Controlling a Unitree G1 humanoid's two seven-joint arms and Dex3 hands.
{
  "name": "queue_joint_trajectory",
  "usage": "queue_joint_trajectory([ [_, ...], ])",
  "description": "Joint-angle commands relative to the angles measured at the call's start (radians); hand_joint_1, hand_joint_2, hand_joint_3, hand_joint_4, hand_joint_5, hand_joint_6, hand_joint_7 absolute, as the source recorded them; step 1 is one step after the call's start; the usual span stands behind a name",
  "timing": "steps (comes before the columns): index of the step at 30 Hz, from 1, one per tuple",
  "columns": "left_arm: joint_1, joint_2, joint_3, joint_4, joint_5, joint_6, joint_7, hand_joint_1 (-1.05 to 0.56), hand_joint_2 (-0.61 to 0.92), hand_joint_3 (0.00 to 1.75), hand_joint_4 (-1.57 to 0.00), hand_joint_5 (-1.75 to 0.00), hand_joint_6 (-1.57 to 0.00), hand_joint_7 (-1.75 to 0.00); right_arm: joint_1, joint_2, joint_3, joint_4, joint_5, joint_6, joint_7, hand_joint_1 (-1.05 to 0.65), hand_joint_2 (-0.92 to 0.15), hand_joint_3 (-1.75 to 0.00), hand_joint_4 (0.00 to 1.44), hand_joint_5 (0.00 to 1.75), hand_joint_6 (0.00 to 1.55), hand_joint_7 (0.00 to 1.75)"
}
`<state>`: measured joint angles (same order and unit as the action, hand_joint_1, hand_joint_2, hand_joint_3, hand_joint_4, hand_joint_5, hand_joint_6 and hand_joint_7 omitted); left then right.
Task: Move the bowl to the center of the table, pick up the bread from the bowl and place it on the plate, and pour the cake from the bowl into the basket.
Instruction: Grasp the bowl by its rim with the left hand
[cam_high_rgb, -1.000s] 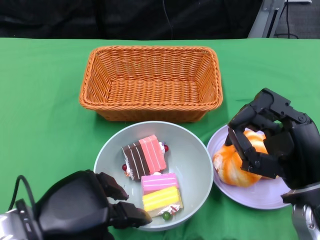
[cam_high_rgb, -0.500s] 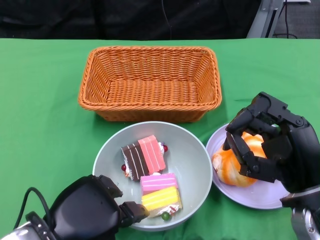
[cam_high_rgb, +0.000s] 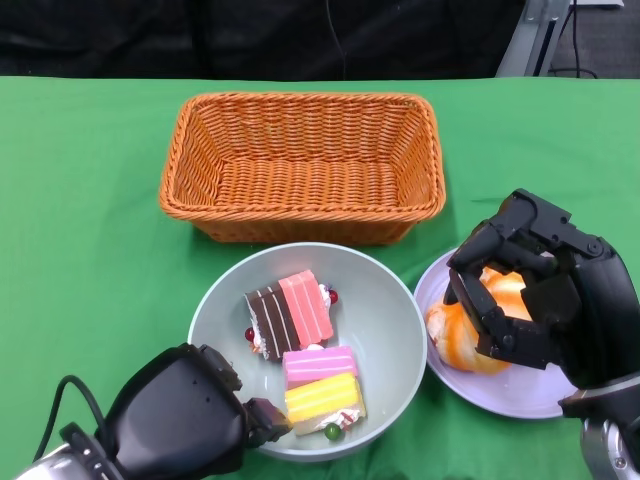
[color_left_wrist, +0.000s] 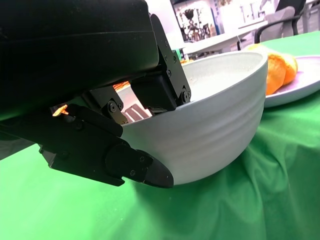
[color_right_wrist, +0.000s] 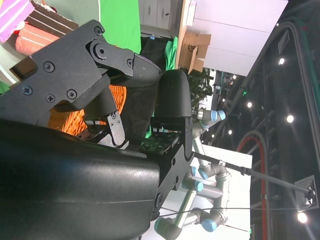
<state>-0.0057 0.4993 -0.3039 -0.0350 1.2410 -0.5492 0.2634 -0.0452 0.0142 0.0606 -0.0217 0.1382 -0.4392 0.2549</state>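
Green table (cam_high_rgb: 80, 220), basket (cam_high_rgb: 300, 165) behind bowl (cam_high_rgb: 390, 320), left hand (cam_high_rgb: 190, 425) pinching its rim, right hand (cam_high_rgb: 535, 295) nearly closed above bread (cam_high_rgb: 450, 330)

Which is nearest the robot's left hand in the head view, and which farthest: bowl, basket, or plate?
From the left hand:
1. Bowl, right at its fingers, centre front.
2. Plate, off to the right, holding the bread.
3. Basket, at the back behind the bowl.

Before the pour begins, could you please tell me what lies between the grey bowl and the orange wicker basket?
Nothing: in the head view the grey bowl sits right before the orange wicker basket, its far rim meeting the basket's near wall, with green tablecloth to the bowl's left and the plate to its right.
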Motion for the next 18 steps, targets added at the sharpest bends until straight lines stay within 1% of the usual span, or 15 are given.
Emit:
queue_joint_trajectory([
  [1,-0.040,0.031,-0.037,0.069,-0.004,0.007,0.050,-0.39,0.86,0.00,-1.12,-0.04,-1.06,-0.04,0.003,-0.007,-0.004,0.003,0.010,-0.018,0.006,-0.25,-0.53,-0.90,0.71,1.62,0.66,1.38],
  [5,-0.127,0.036,-0.085,0.207,-0.043,-0.042,0.152,-0.37,0.84,0.00,-1.17,-0.05,-1.11,-0.05,0.001,-0.002,-0.004,0.016,0.016,-0.029,0.013,-0.25,-0.53,-0.88,0.72,1.62,0.66,1.38],
  [10,-0.231,0.040,-0.136,0.385,-0.072,-0.108,0.301,-0.34,0.81,0.00,-1.27,-0.10,-1.20,-0.07,0.007,0.001,0.001,0.010,0.024,-0.013,0.018,-0.24,-0.53,-0.88,0.72,1.61,0.66,1.38],
  [11,-0.256,0.040,-0.148,0.430,-0.069,-0.120,0.342,-0.30,0.79,0.01,-1.17,-0.41,-1.24,-0.09,0.009,0.001,0.003,0.012,0.026,-0.015,0.020,-0.23,-0.53,-0.89,0.72,1.61,0.66,1.38],
  [12,-0.279,0.040,-0.160,0.470,-0.066,-0.131,0.381,-0.29,0.78,0.00,-1.03,-0.75,-1.27,-0.10,0.009,0.002,0.004,0.015,0.027,-0.018,0.022,-0.22,-0.53,-0.89,0.72,1.61,0.65,1.38],
  [13,-0.303,0.041,-0.174,0.514,-0.064,-0.146,0.421,-0.27,0.78,0.00,-0.92,-1.01,-1.28,-0.12,0.009,0.001,0.004,0.017,0.030,-0.020,0.026,-0.22,-0.53,-0.90,0.72,1.61,0.65,1.38],
  [14,-0.322,0.041,-0.188,0.549,-0.062,-0.157,0.453,-0.25,0.78,0.00,-0.82,-1.24,-1.28,-0.17,0.010,0.001,0.005,0.017,0.031,-0.019,0.026,-0.21,-0.54,-0.91,0.71,1.61,0.65,1.38],
  [15,-0.336,0.042,-0.201,0.576,-0.061,-0.164,0.478,-0.24,0.78,0.00,-0.79,-1.35,-1.24,-0.27,0.010,0.001,0.005,0.016,0.031,-0.018,0.027,-0.21,-0.54,-0.91,0.71,1.61,0.65,1.38],
  [16,-0.353,0.042,-0.213,0.609,-0.061,-0.173,0.502,-0.23,0.78,0.00,-0.77,-1.40,-1.16,-0.43,0.012,0.002,0.005,0.015,0.033,-0.015,0.028,-0.21,-0.53,-0.92,0.71,1.61,0.65,1.37],
  [17,-0.368,0.043,-0.222,0.643,-0.072,-0.188,0.514,-0.19,0.80,0.00,-0.73,-1.52,-1.00,-0.80,0.013,0.004,0.005,0.014,0.032,-0.014,0.025,-0.21,-0.53,-0.92,0.71,1.61,0.65,1.37],
  [18,-0.381,0.044,-0.230,0.669,-0.079,-0.200,0.524,-0.17,0.83,0.01,-0.69,-1.61,-0.86,-1.08,0.014,0.006,0.004,0.014,0.032,-0.013,0.023,-0.21,-0.53,-0.92,0.72,1.61,0.65,1.37],
])
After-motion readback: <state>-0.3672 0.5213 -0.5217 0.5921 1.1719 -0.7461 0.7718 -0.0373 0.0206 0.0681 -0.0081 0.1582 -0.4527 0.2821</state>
